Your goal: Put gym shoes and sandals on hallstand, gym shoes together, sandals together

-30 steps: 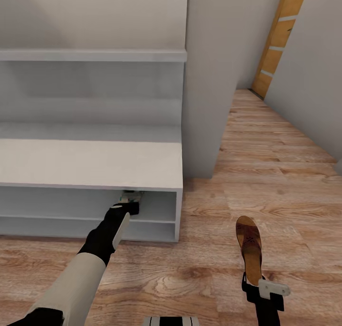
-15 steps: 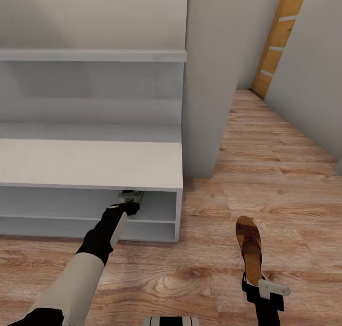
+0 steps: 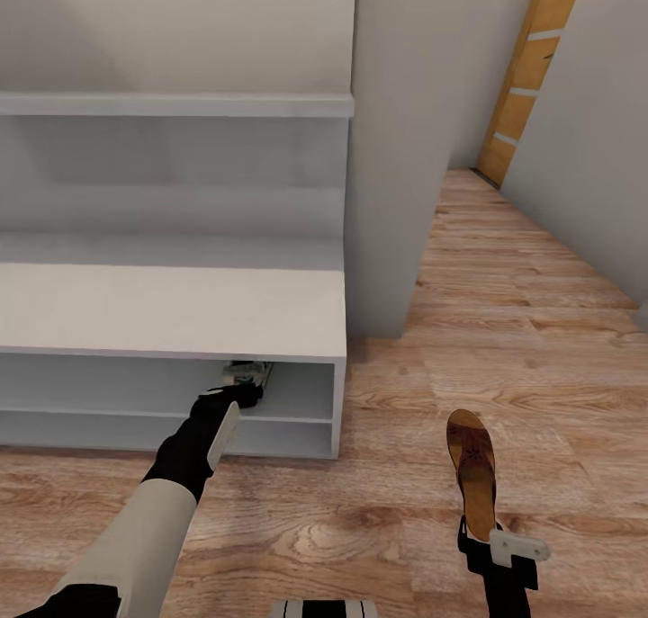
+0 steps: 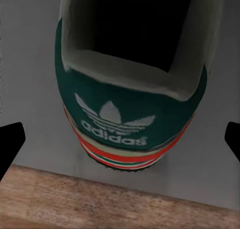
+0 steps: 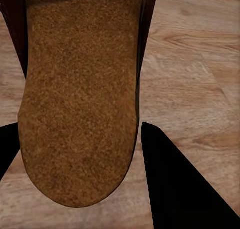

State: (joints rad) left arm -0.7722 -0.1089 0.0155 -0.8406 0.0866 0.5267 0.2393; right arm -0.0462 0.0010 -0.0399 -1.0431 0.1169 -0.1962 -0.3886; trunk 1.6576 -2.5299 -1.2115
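A gym shoe (image 3: 248,371) sits on the upper open shelf of the pale-grey hallstand (image 3: 171,312), near its right end. In the left wrist view its green heel (image 4: 130,114) with the white logo faces me. My left gripper (image 3: 239,391) is open just behind that heel, its fingertips (image 4: 11,141) spread wide and apart from the shoe. My right gripper (image 3: 490,532) is shut on the heel end of a maroon-brown sandal (image 3: 472,470), which points away from me above the wood floor (image 3: 540,348). The tan footbed (image 5: 80,99) lies between the dark fingers (image 5: 170,184). The other shoe and sandal are out of view.
A grey wall pillar (image 3: 396,150) stands right of the hallstand. A long floating shelf (image 3: 180,105) runs across the back panel. The corridor leads on to an orange wooden door (image 3: 531,69) at the far right. My base (image 3: 324,609) shows at the lower edge.
My left arm has drawn back slightly from the shelf while the gym shoe stays in place. The right arm and sandal have not moved.
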